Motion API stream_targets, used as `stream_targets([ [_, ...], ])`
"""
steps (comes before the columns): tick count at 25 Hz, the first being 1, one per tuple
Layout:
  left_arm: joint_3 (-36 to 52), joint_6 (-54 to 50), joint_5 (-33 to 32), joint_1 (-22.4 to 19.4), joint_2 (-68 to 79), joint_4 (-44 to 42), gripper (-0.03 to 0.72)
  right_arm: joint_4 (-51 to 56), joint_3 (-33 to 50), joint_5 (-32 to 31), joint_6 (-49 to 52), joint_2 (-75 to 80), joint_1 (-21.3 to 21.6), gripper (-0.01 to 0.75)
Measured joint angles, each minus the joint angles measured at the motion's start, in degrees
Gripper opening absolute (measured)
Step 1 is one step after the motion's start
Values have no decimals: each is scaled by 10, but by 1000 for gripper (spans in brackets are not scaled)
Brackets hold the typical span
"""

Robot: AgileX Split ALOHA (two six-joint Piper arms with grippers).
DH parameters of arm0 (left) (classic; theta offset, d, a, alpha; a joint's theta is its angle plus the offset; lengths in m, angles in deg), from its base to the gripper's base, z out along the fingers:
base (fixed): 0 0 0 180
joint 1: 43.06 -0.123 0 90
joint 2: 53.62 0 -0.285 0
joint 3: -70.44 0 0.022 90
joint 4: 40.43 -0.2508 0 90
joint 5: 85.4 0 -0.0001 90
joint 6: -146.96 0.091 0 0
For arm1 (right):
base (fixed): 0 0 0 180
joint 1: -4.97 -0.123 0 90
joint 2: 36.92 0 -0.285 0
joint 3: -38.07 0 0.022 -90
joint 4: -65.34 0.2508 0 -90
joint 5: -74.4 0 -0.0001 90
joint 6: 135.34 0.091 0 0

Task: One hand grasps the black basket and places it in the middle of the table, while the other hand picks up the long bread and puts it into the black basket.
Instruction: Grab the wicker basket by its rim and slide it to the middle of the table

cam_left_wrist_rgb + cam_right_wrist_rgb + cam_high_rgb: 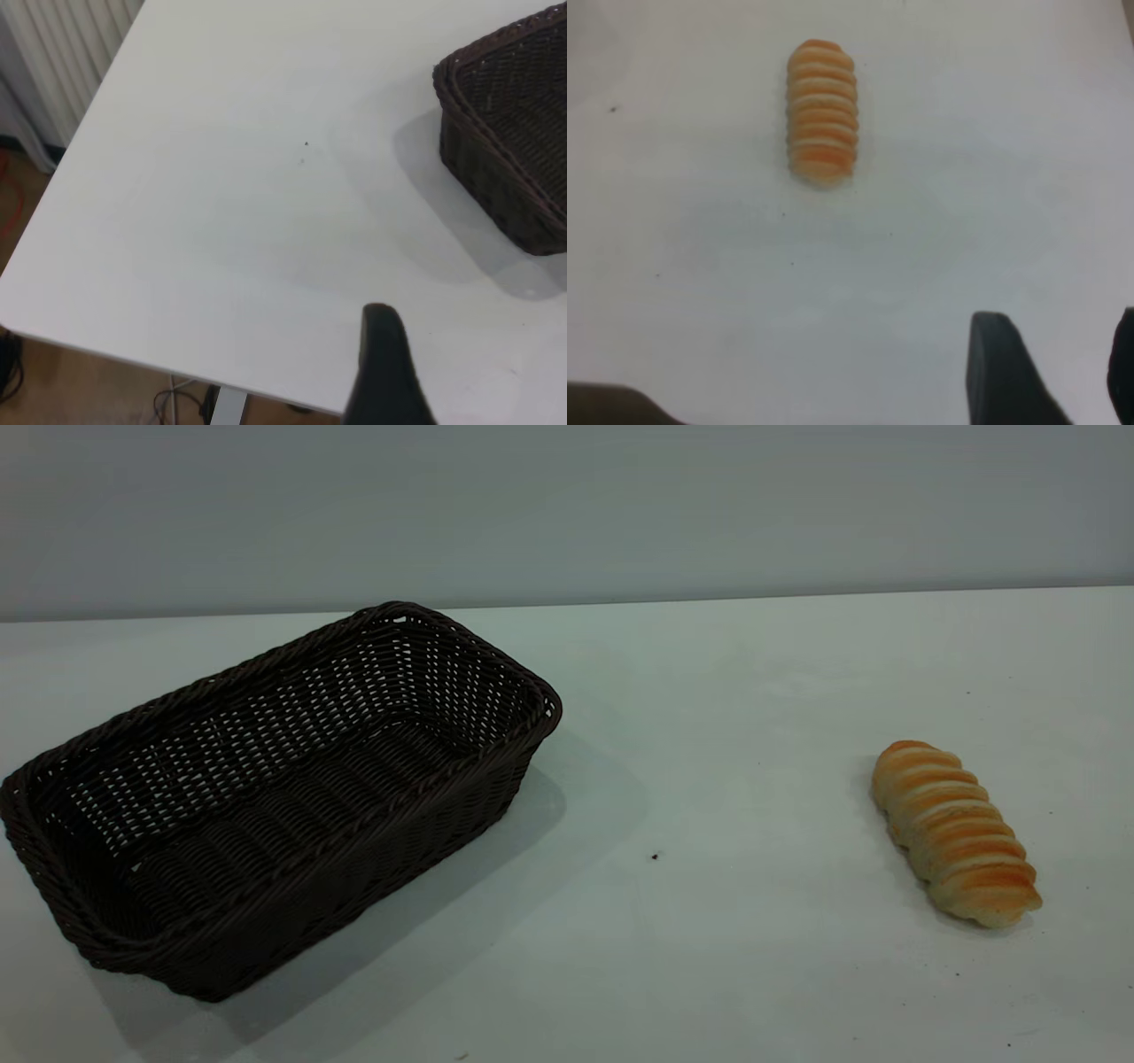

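The black basket (354,877) stands empty on the left part of the white table (709,717), set at an angle. Its corner shows in the left wrist view (509,177). The long bread (955,833) lies on the table at the right, well apart from the basket; it also shows in the right wrist view (822,115). No gripper shows in the exterior view. My left gripper (474,381) hangs over bare table short of the basket, with one finger (383,372) showing and a wide gap beside it. My right gripper (1059,354) is open and empty, short of the bread.
A small dark speck (655,856) lies on the table between basket and bread. The table's edge (106,341) and the floor with cables show in the left wrist view. A grey wall runs behind the table.
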Motion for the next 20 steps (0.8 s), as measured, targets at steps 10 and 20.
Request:
stream_targets([
  [10, 0, 15, 1, 33, 0, 2, 573, 1, 0, 0, 0, 0, -23, 278],
  [20, 0, 49, 6, 44, 0, 63, 573, 3, 0, 0, 1, 0, -94, 278],
])
